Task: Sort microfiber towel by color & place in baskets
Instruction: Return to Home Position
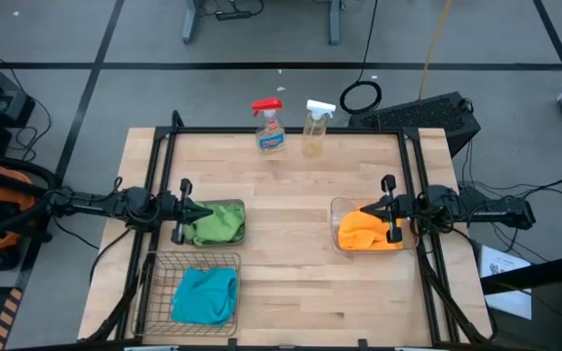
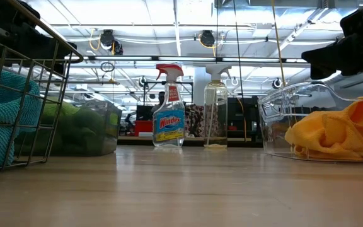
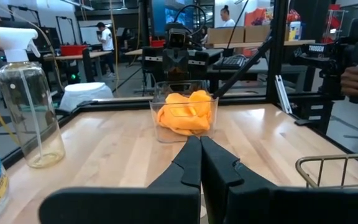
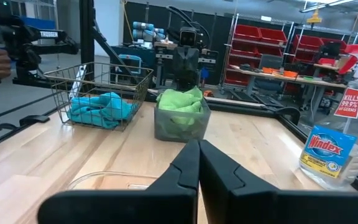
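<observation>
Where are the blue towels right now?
In the high view, the teal-blue towels lie in the wire basket at the table's lower-left corner, just below the grey tub of green towels.

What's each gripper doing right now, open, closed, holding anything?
Left gripper: closed, holding nothing, over the green towels.
Right gripper: closed, holding nothing, over the orange towels.
</observation>
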